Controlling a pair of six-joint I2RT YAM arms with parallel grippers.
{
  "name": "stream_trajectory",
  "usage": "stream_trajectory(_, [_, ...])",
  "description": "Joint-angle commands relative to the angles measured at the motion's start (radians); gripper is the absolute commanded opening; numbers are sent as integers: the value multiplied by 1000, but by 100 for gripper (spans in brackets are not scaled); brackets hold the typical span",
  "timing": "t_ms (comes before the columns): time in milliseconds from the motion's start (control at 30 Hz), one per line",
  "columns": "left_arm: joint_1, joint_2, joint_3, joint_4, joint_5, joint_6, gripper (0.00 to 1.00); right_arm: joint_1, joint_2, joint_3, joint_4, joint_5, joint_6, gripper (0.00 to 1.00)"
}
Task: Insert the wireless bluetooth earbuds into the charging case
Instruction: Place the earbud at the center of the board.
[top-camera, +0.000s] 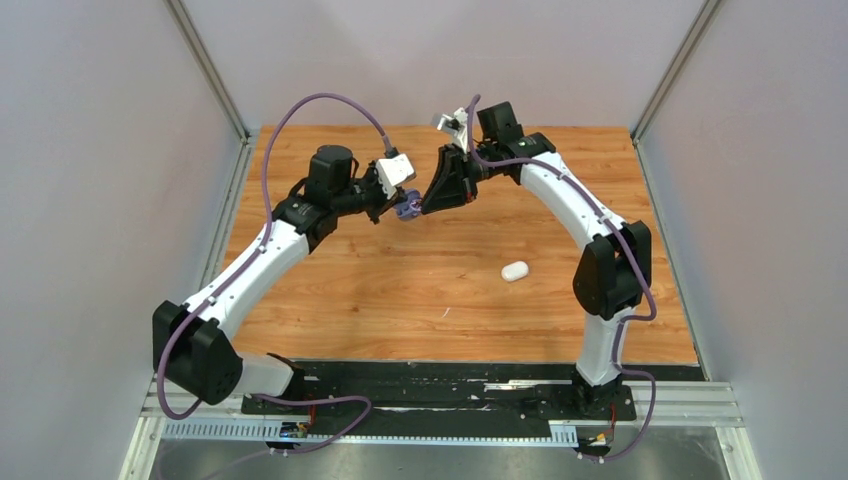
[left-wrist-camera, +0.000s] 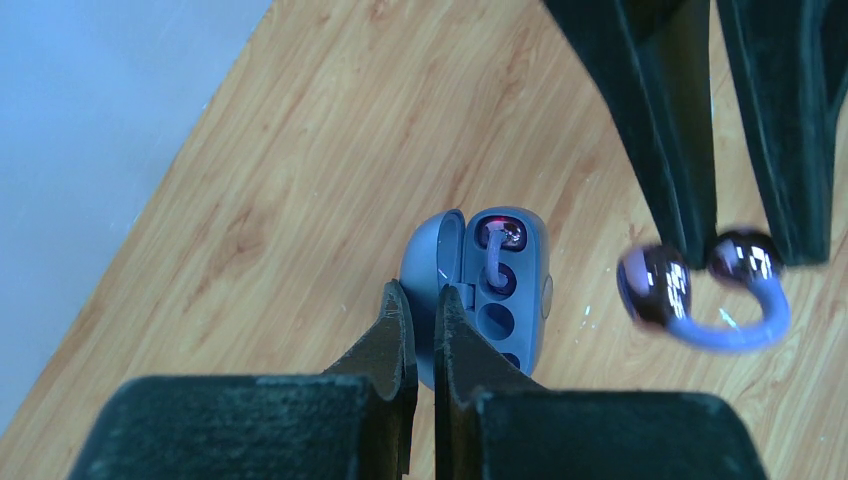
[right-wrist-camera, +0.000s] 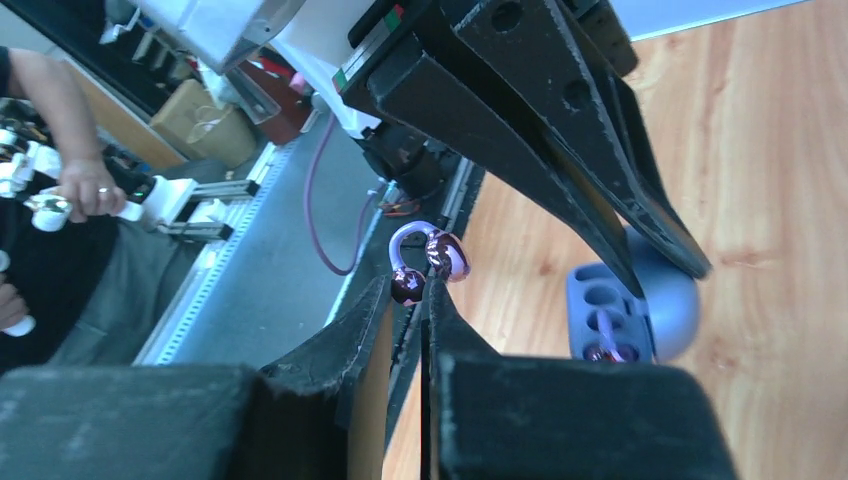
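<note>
A wood-grain surface (top-camera: 400, 300) fills the floor of a bay with plain pale grey walls (top-camera: 100, 200) and metal corner posts. At its near edge a black base plate (top-camera: 440, 385) carries the two arms, and purple cables (top-camera: 330, 100) loop along them. The arms arch inward and meet over the far middle of the surface.

The left hand (left-wrist-camera: 425, 300) is pinched almost closed on the edge of a blue-purple charging case (left-wrist-camera: 515, 290). The case's lid stands open to the left. One purple earbud (left-wrist-camera: 500, 235) sits in the top socket, and round sockets show below it.

Just beside the case, but apart from it, the right hand (left-wrist-camera: 745, 255) grips a second purple earbud (left-wrist-camera: 725, 335) between narrow fingers. It is two glossy dark beads joined by a curved lavender band.

A small white oval case (top-camera: 515, 271) lies closed on the surface, alone and well apart from both hands, nearer the right arm.

In the right wrist view the left hand's dark fingers cross in front of the charging case and hide part of it. Beyond the surface's edge in that view, a person (right-wrist-camera: 50, 250) in dark clothes stands holding control handles. From above, the two hands crowd together with the held earbud showing small between them.
</note>
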Motion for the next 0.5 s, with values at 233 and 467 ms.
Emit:
stream_trajectory(233, [-28, -35, 22, 121, -39, -85, 0, 70, -2, -138, 672, -59, 781, 0])
stream_trajectory(467, [-27, -41, 39, 37, -261, -106, 0, 5, -69, -327, 674, -70, 831, 0])
